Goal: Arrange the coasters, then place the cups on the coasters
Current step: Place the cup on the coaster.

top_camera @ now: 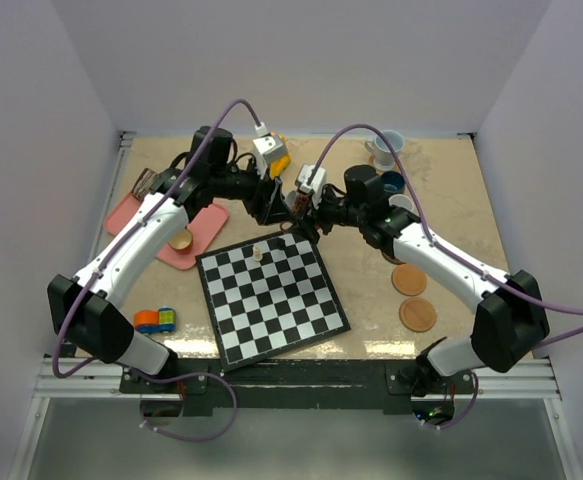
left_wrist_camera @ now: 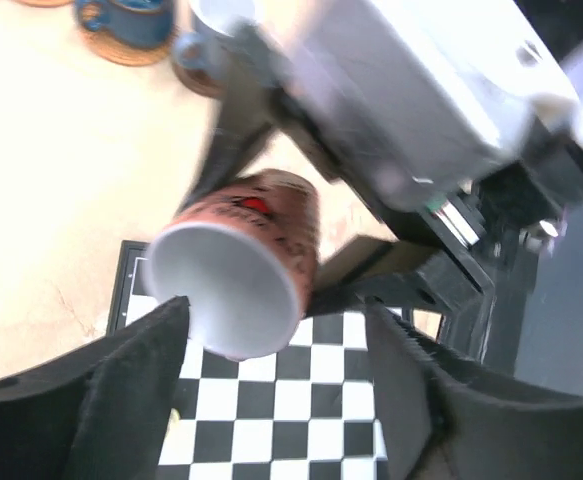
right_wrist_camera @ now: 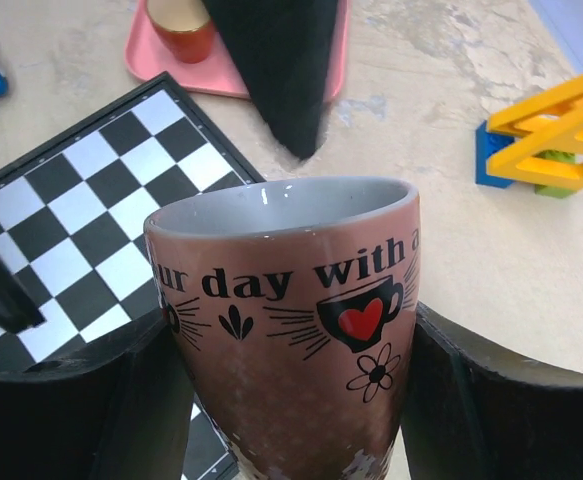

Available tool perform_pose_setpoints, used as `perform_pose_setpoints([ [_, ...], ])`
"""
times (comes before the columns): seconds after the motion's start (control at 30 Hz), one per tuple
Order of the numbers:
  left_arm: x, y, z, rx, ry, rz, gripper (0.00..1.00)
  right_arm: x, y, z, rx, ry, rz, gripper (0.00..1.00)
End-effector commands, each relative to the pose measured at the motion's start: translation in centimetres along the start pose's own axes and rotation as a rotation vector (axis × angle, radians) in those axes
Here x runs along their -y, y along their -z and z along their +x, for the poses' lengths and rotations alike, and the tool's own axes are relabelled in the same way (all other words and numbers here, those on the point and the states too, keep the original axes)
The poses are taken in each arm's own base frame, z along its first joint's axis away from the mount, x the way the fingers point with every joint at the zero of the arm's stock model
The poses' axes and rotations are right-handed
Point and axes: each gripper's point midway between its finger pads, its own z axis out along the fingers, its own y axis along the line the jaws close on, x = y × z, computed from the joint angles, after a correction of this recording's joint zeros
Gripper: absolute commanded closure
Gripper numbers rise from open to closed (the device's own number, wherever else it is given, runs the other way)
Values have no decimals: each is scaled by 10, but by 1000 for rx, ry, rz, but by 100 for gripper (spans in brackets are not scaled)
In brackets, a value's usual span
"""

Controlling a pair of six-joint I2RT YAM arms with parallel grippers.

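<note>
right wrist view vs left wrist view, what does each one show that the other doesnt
Only the right wrist view shows the pink tray with a cup standing on it, the yellow block frame, and the lettering on the coppery pink cup. Only the left wrist view shows the dark teal cup on a coaster. Both show the coppery pink cup, held in the right gripper, and the chessboard.

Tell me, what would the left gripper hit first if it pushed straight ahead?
The coppery pink mug, probably at once: its mouth faces the left gripper at its spread fingertips, while the right gripper clamps it.
</note>
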Motion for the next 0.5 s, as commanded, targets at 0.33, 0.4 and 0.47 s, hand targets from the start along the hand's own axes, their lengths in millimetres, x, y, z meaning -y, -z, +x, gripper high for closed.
perform_pose_setpoints([
  [0.33, -61, 29, -53, 389, 382, -197, 23, 31, 39, -64, 222, 61, 239, 100],
  [0.4, -59, 25, -60, 412, 434, -155, 24, 31, 40, -65, 224, 74, 244, 100],
  [0.47, -59, 22, -65, 436, 454, -124, 24, 32, 40, -64, 217, 83, 250, 100],
])
